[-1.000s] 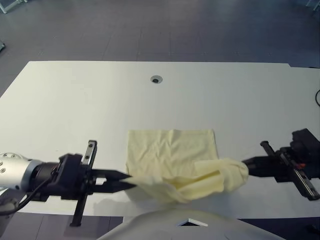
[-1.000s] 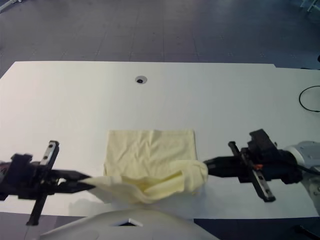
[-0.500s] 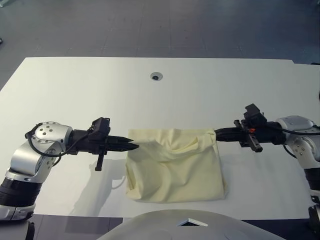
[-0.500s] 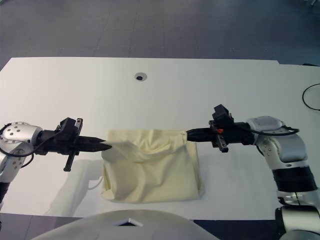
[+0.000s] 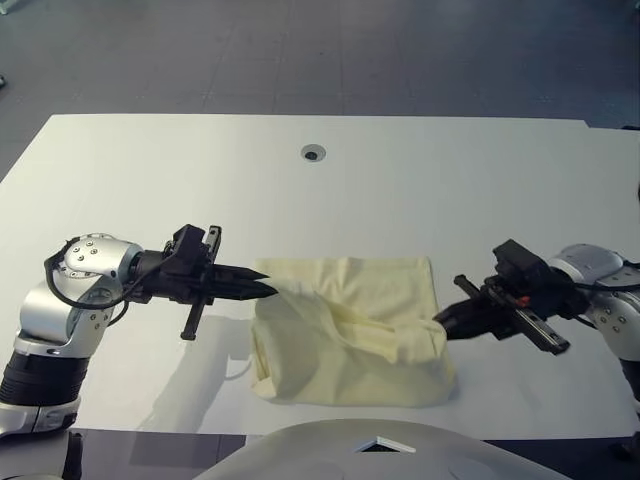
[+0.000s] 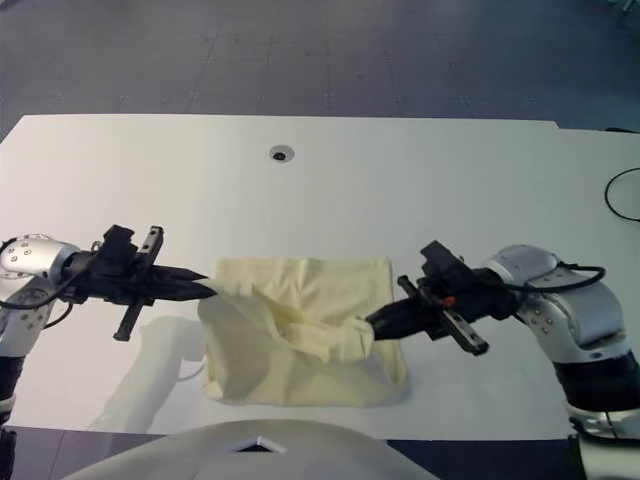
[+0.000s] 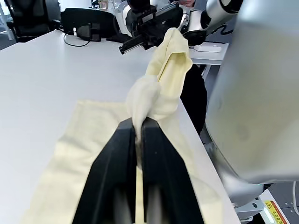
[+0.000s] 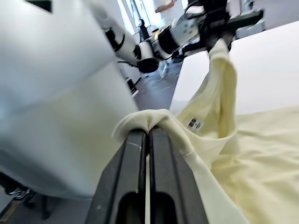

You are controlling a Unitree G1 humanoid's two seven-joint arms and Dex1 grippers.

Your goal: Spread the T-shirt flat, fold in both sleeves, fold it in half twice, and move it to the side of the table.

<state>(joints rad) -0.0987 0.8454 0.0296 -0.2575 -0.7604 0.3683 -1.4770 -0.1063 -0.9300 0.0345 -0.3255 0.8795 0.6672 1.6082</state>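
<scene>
Seen from the head camera, a pale yellow cotton T-shirt (image 5: 350, 335) lies folded into a rough rectangle on a white table (image 5: 420, 190), in the lower centre of the frame. At middle left, the black two-fingered left gripper (image 5: 268, 290) is clamped on a bunched corner of the shirt. At lower right, the right gripper (image 5: 442, 322) pinches another corner. A raised band of cloth runs between them, sloping down towards the right.

Half a second ago that band ran level along the shirt's upper edge. Since then the right gripper has dropped towards the lower right and taken its corner with it, so the upper right corner of the layer beneath now lies uncovered. The left gripper has barely shifted.

The left wrist view looks along its closed fingers (image 7: 117, 177). The cloth rises out from between them in a twisted rope to the other gripper at the top of the frame. The right wrist view shows a small printed label (image 8: 193, 123) on the fabric just beyond its own closed fingers (image 8: 128, 177).

A small round cable hole (image 5: 313, 155) sits in the table at upper centre. A thin black cable loop (image 6: 622, 197) lies at the right edge.
</scene>
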